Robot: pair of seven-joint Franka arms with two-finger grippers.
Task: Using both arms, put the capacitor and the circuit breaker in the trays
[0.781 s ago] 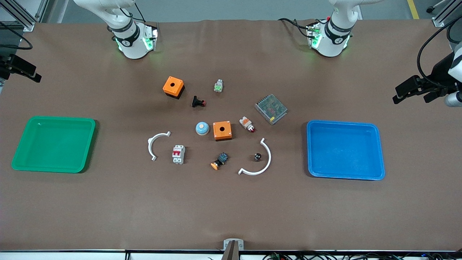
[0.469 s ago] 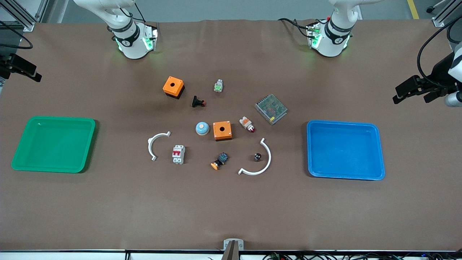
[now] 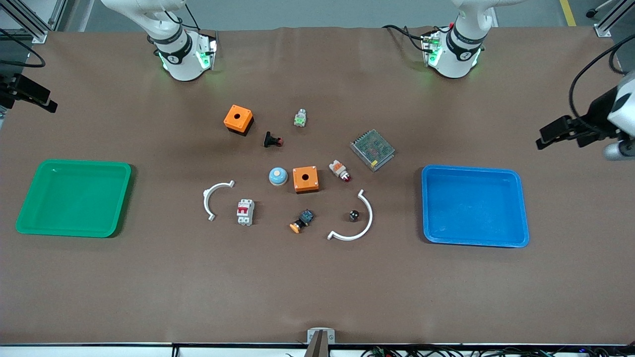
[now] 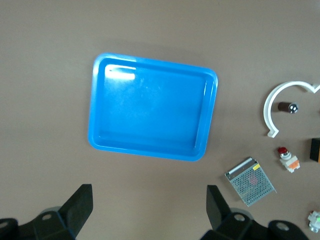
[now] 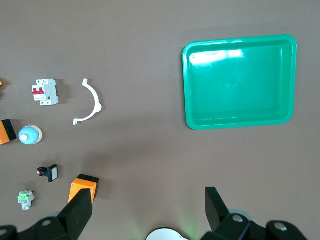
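Capacitor [image 3: 353, 215] untouched; left gripper [image 4: 147, 207] and right gripper [image 5: 147, 207] fingers wide, empty.

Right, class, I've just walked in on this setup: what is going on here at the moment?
Nothing is being handled yet. Two robot arms are up and out at the table's ends: the left gripper hangs open near the blue tray, the right gripper open near the green tray. The capacitor and the circuit breaker lie untouched among other parts mid-table. Both trays hold nothing.
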